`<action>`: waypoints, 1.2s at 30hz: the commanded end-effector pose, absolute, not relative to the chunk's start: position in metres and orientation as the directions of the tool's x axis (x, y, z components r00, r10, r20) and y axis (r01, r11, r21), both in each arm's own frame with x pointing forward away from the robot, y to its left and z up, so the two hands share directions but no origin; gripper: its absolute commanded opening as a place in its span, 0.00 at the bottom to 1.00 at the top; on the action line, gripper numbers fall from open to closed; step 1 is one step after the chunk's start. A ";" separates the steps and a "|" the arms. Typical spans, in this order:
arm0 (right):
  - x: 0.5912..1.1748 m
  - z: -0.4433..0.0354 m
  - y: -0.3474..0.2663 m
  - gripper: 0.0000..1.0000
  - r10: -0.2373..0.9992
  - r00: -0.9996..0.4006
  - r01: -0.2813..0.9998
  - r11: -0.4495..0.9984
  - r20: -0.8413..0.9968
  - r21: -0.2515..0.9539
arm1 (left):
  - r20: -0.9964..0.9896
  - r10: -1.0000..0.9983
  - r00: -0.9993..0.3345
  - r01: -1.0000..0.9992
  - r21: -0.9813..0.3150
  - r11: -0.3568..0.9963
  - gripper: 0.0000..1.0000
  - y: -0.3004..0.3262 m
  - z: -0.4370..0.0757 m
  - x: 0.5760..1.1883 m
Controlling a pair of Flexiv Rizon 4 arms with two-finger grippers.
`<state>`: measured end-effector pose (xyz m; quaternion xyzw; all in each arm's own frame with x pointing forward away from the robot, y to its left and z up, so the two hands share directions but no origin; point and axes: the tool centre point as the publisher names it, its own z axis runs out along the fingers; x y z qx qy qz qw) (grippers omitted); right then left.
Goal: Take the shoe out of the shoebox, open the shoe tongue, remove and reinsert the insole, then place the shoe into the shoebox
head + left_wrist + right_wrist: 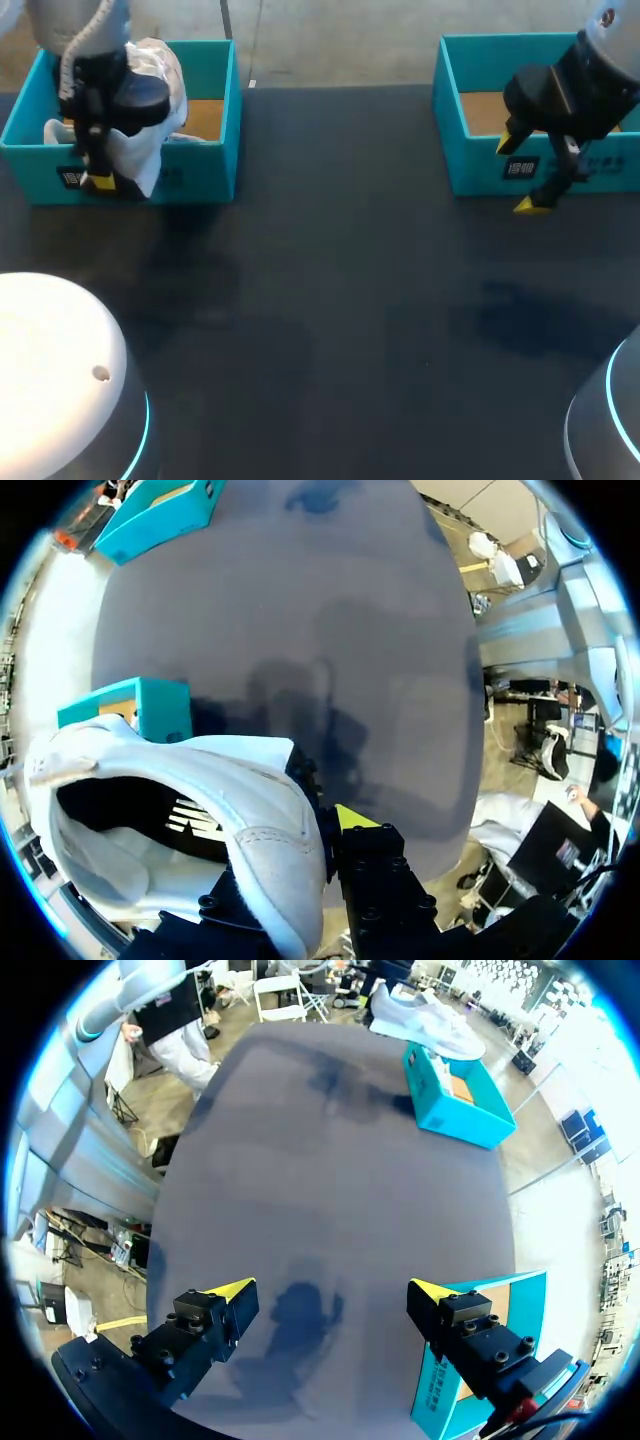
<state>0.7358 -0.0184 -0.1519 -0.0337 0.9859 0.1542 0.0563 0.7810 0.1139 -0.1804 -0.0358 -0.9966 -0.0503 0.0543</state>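
Observation:
A white shoe (150,150) hangs over the front wall of the left teal shoebox (215,150), lifted above it. My left gripper (100,180) is shut on the shoe; in the left wrist view its fingers pinch the shoe's (260,810) collar edge, one yellow tip showing beside it, and the dark inside of the shoe faces the camera. That shoebox (150,705) lies just beyond. My right gripper (520,175) stands open and holds nothing, in front of the second teal box (470,165). From the right wrist, the open gripper (330,1288) is over bare table, that box (515,1290) beside one finger.
The dark table top (340,300) spreads between the two boxes. Two rounded parts of my own arms show at the front corners, one on the left (50,370) and one on the right (610,420). The far shoebox (460,1100) and shoe (420,1015) show across the table.

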 end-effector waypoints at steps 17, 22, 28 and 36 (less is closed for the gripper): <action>0.738 -0.152 -0.017 1.00 -0.050 -0.992 -0.083 0.951 -0.117 0.297 | 0.108 0.008 -0.994 0.021 0.118 0.993 0.00 0.201 -0.184 0.840; 0.738 -0.152 -0.017 1.00 -0.050 -0.992 -0.083 0.951 -0.117 0.297 | 0.086 -0.022 -0.996 -0.007 0.163 0.987 0.00 0.221 -0.178 0.856; 0.738 -0.152 -0.017 1.00 -0.050 -0.992 -0.083 0.951 -0.117 0.297 | 0.095 -0.061 -0.994 -0.049 0.127 0.991 0.00 0.233 -0.177 0.868; 0.738 -0.152 -0.017 1.00 -0.050 -0.992 -0.083 0.951 -0.117 0.297 | 0.095 -0.061 -0.994 -0.049 0.127 0.991 0.00 0.233 -0.177 0.868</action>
